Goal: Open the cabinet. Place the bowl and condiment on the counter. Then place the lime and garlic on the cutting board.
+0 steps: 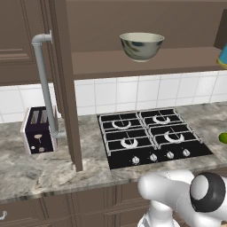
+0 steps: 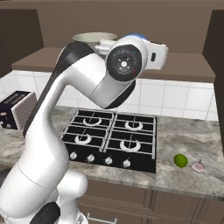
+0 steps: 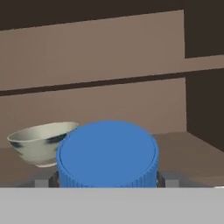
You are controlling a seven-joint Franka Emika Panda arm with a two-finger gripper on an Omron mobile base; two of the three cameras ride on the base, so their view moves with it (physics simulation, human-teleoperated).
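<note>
On the hand camera, right in front of me, the gripper [image 3: 107, 181] has its two fingertips [image 3: 168, 179] spread wide, one on each side of the condiment [image 3: 108, 154]. All I get of the jar here is its ribbed blue lid, sitting between the tips. The pads come right up to it on both sides, low in the view, so I read the hand as clamped around the jar, not open. Just beside the jar, to its left in this view and slightly farther back, stands the bowl [image 3: 41, 142], upright on the shelf.

From the left base camera, the counter [image 1: 40, 168] runs across the foreground with a toaster [image 1: 39, 130] at the left and the black cooktop [image 1: 148, 135] in the middle. The cabinet [image 1: 66, 84] door is swung open edge-on toward me, its grey bar handle [image 1: 44, 84] facing left. Above the white tiles the bowl [image 1: 142, 45] rests on the cabinet shelf, and a sliver of the jar [image 1: 223, 56] shows at the right edge.

From the right base camera, the lime [image 2: 180, 160] and the garlic [image 2: 198, 166] lie near each other on the counter, right of the cooktop.
</note>
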